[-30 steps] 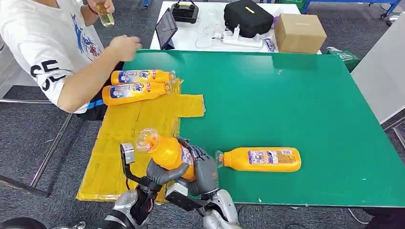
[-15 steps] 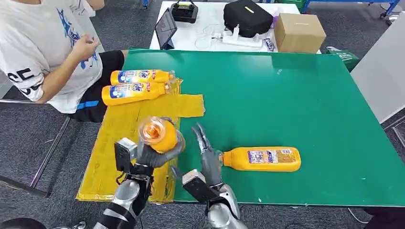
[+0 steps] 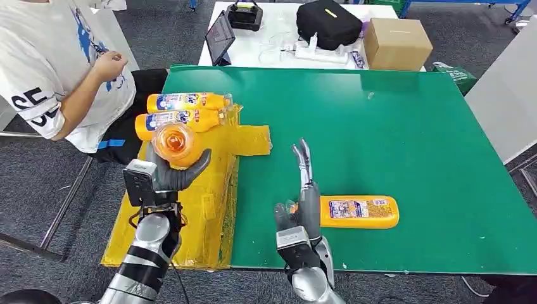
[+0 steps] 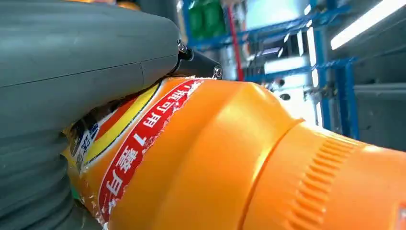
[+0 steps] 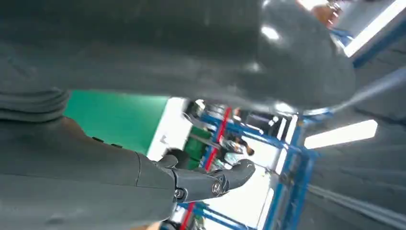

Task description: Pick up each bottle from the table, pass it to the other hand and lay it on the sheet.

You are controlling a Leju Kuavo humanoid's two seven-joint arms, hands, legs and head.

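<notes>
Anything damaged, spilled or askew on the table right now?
No spill shows. One oddity: the red label on the orange plastic bottle gripped by the left hand is torn and ragged along its edge in the left wrist view. The yellow sheet has an uneven outline, with a flap jutting onto the green table.

My left arm: raised from below, forearm upright. My left hand (image 3: 170, 172): fingers and thumb curled round the bottle (image 3: 174, 143), gripping it from beneath. My right arm: forearm upright beside it. My right hand (image 3: 305, 190): holding nothing, fingers (image 3: 303, 156) straight, pointing forward, slightly apart.
</notes>
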